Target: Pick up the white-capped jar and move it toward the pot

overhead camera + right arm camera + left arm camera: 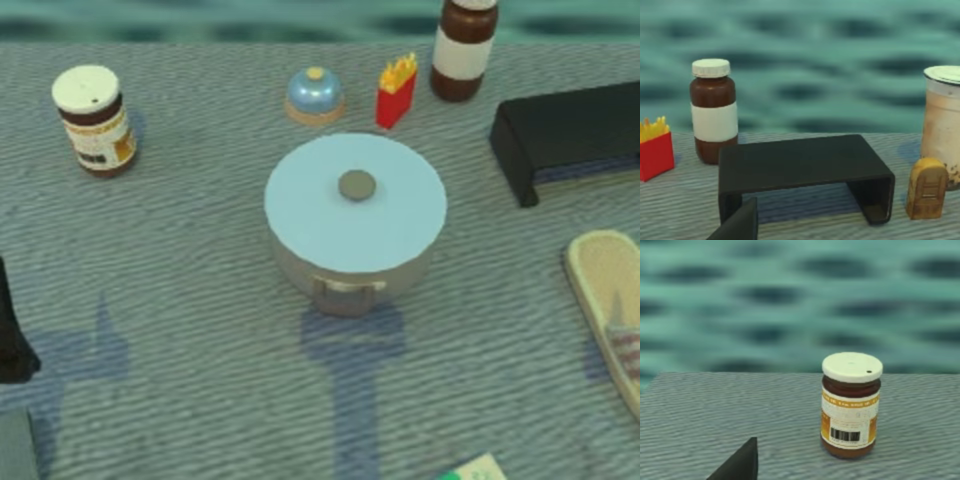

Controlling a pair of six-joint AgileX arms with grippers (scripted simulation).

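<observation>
The white-capped jar (pixel 93 120), dark brown with a white-and-orange label, stands upright at the table's far left. In the left wrist view the jar (pixel 851 405) is ahead of my left gripper and well apart from it. Only one dark finger (pixel 742 464) shows there, with bare table beside its inner face, so the jaws stand open and empty. My left arm (pixel 10 340) shows at the left edge of the top view. The grey pot (pixel 350 270) with its pale-blue lid (pixel 355 205) sits mid-table. My right gripper is out of the top view; one finger (pixel 742 222) shows, open.
Behind the pot stand a blue bell (pixel 315 95), a red fries box (pixel 396 92) and a taller brown bottle (pixel 464 48). A black stand (pixel 565 135) and a slipper (pixel 610 310) lie at the right. A cream can (pixel 945 125) and a small wooden box (pixel 926 194) stand beyond.
</observation>
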